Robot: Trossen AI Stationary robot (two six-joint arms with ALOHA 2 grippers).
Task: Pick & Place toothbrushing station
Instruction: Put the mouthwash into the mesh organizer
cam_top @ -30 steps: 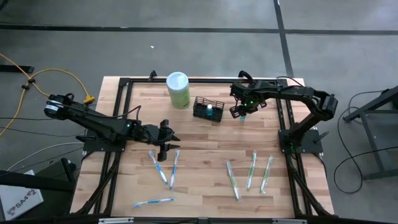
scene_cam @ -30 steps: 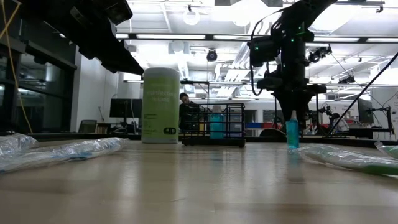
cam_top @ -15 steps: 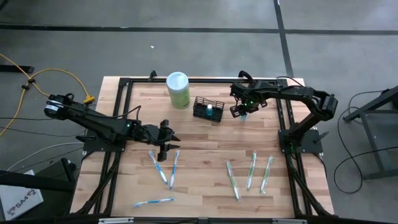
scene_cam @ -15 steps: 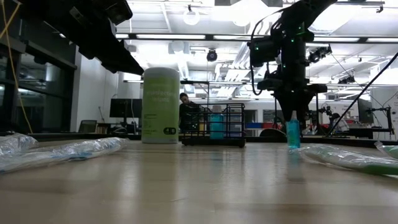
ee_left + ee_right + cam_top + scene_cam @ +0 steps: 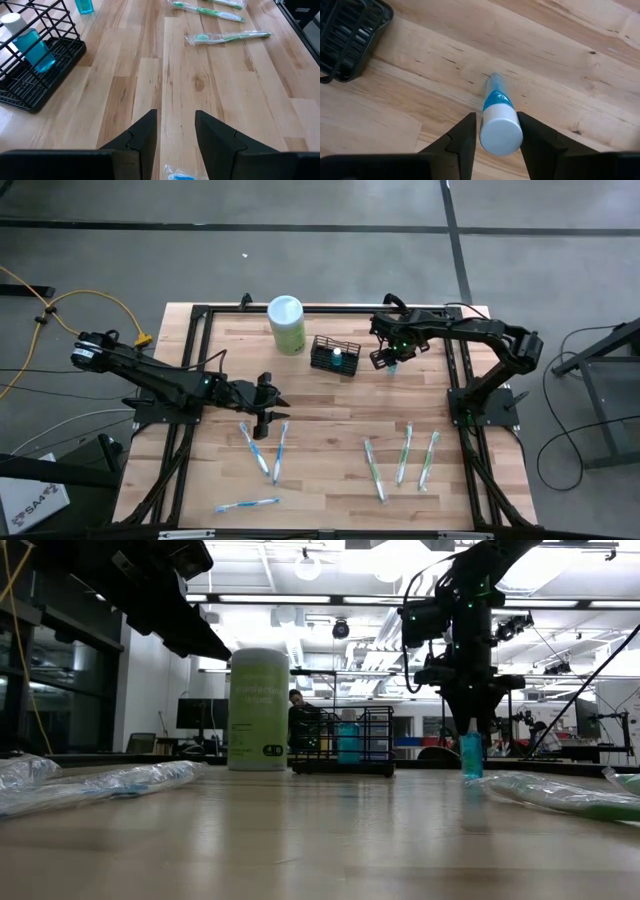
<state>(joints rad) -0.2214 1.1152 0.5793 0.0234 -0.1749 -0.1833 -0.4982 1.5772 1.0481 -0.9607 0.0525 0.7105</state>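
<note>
The toothbrushing station, a black wire basket (image 5: 335, 355), stands at the table's far middle with a blue bottle (image 5: 35, 45) upright in it. A second small blue bottle (image 5: 471, 752) stands on the table just right of the basket. My right gripper (image 5: 496, 116) points down over it, open. Its fingers stand close on either side of the bottle's white cap (image 5: 501, 134), with a thin gap showing at one side. My left gripper (image 5: 176, 112) hangs open and empty over the table's left middle, above the blue wrapped toothbrushes (image 5: 268, 450).
A pale green canister with a white lid (image 5: 286, 323) stands left of the basket. Three green wrapped toothbrushes (image 5: 404, 452) lie at the near right. One more blue toothbrush (image 5: 245, 504) lies near the front edge. Bare wood lies between the two groups.
</note>
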